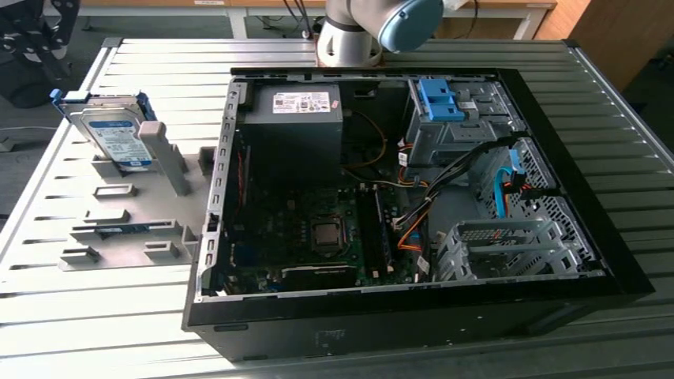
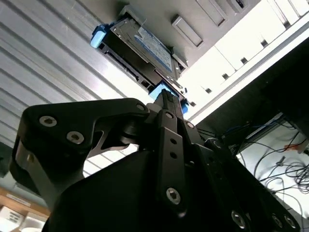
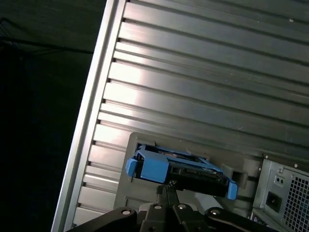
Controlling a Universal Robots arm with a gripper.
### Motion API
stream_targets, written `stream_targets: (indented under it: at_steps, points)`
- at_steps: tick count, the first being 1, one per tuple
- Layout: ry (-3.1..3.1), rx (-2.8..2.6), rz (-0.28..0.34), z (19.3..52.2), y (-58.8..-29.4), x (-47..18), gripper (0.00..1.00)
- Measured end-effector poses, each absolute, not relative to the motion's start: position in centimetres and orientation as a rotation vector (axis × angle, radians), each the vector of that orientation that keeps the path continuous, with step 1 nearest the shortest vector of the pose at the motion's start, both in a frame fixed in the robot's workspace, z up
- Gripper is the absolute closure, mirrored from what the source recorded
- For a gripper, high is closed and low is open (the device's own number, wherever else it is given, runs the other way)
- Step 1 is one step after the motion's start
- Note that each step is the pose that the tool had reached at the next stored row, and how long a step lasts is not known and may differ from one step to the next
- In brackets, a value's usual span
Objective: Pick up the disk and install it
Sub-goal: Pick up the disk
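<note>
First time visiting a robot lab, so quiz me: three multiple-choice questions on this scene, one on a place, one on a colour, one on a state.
1. Where is the disk? A) inside the computer case B) standing in the grey holder on the table, beside the case C) on the floor
2. What colour is the frame around the disk? A) red B) blue C) yellow
3. How is the computer case? A) open on top B) closed C) upside down
Answers: 1 B, it stands in the holder at the exterior view's left of the case. 2 B, blue shows at its ends in both wrist views. 3 A, motherboard and cables show.
</note>
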State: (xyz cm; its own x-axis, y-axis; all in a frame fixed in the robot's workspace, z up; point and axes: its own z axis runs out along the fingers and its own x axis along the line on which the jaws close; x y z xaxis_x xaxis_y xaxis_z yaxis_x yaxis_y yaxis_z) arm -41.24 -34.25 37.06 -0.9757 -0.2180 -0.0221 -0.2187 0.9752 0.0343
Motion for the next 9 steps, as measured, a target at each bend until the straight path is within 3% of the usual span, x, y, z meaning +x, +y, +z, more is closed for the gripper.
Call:
stream_targets:
  at_steps: [9]
  points:
    - [3.068, -0.598, 0.059, 37.0, -34.25, -41.24, 0.89]
